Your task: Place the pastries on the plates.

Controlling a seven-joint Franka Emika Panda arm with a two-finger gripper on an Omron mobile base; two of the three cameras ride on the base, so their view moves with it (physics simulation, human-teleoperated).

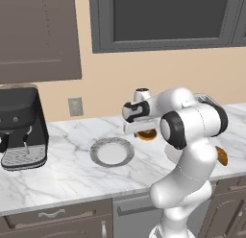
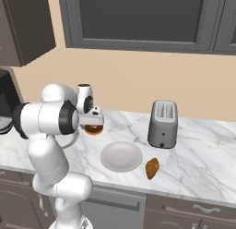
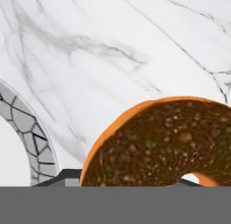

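The chocolate-glazed doughnut point(image 3: 167, 142) with its orange edge is held up above the marble counter, close under the hand and between the dark fingertips point(image 3: 67, 175). My gripper point(image 1: 144, 130) points down over the doughnut point(image 1: 148, 135) and is shut on it. The doughnut point(image 2: 93, 130) peeks out below the hand. The grey-patterned plate point(image 1: 96, 148) sits left of it, its rim point(image 3: 38, 142) close by. A plain white plate point(image 2: 106, 152) lies to the right, and the croissant point(image 2: 152, 168) rests on the counter beyond that plate, near the front edge.
A silver toaster point(image 2: 162, 124) stands behind the croissant. A black coffee machine point(image 1: 21, 126) occupies the counter's far left. The wall with an outlet point(image 1: 75, 106) runs behind, and a window is above.
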